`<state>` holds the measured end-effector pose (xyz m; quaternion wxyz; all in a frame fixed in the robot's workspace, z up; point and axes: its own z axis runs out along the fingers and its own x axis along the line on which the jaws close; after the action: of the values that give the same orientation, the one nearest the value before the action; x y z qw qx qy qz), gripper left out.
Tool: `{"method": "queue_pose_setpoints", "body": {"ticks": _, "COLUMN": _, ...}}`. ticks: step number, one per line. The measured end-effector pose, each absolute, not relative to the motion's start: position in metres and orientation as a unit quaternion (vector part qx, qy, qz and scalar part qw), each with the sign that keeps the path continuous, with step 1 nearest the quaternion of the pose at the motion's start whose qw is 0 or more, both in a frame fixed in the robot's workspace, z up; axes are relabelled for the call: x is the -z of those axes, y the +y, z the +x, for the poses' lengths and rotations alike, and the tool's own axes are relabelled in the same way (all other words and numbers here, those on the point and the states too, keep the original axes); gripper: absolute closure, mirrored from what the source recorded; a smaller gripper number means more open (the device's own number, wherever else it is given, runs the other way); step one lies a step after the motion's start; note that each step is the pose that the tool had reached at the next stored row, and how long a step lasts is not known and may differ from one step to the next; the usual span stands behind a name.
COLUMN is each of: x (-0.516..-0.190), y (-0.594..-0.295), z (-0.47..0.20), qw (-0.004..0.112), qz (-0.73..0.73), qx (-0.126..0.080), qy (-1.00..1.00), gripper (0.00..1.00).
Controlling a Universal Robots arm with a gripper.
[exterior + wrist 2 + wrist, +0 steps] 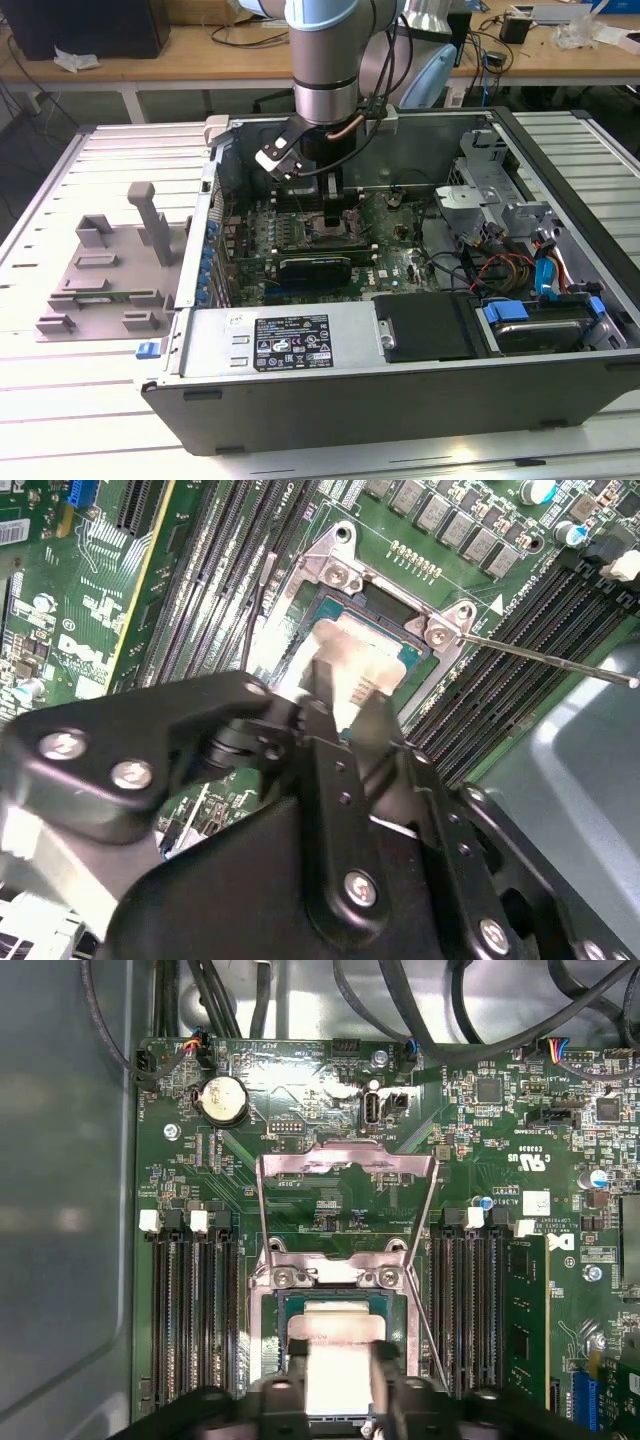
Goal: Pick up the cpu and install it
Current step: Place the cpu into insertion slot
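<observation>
Cpu, a small flat square chip with a shiny silver-grey metal top, down within the dark rectangular metal-framed socket on the green motherboard. Cannot tell whether fully seated. Same cpu in the second wrist view, pale and glaring under the light, framed by the socket's corners.

Black two-fingered gripper pointing straight down into the open black and grey computer case, at the end of the silver and pale blue arm. Gripper directly over the socket in both wrist views. Fingers drawn in narrow, just above the metal top of the cpu and not gripping it.

Silver metal load plate hinged up and standing open beyond the socket. Thin wire lever swung out beside the socket, over the black memory slots flanking it on both sides. Round silver coin battery farther off on the board.

Grey plastic tray with upright blocks on the white slatted table, just beside the case at the exterior view's left, well apart from the gripper.
</observation>
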<state>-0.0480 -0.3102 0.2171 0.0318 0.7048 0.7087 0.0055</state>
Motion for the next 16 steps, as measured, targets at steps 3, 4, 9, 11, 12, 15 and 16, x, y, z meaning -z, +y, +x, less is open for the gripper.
{"method": "queue_pose_setpoints", "body": {"ticks": 3, "x": -0.217, "y": -0.31, "z": -0.048, "qw": 0.032, "qz": 0.705, "qx": -0.006, "qy": 0.709, "gripper": 0.78}}
{"method": "queue_pose_setpoints", "body": {"ticks": 4, "x": -0.217, "y": -0.31, "z": -0.048, "qw": 0.032, "qz": 0.705, "qx": -0.005, "qy": 0.709, "gripper": 0.84}}
{"method": "queue_pose_setpoints", "body": {"ticks": 9, "x": -0.218, "y": -0.31, "z": -0.048, "qw": 0.032, "qz": 0.705, "qx": -0.005, "qy": 0.709, "gripper": 0.89}}
{"method": "queue_pose_setpoints", "body": {"ticks": 11, "x": -0.222, "y": -0.31, "z": -0.048, "qw": 0.032, "qz": 0.705, "qx": -0.005, "qy": 0.709, "gripper": 0.89}}
{"method": "queue_pose_setpoints", "body": {"ticks": 12, "x": -0.226, "y": -0.31, "z": -0.048, "qw": 0.032, "qz": 0.705, "qx": -0.005, "qy": 0.709, "gripper": 0.89}}
{"method": "queue_pose_setpoints", "body": {"ticks": 15, "x": -0.235, "y": -0.31, "z": -0.048, "qw": 0.032, "qz": 0.705, "qx": -0.005, "qy": 0.709, "gripper": 0.89}}
{"method": "queue_pose_setpoints", "body": {"ticks": 16, "x": -0.236, "y": -0.31, "z": -0.048, "qw": 0.032, "qz": 0.705, "qx": -0.006, "qy": 0.709, "gripper": 0.89}}
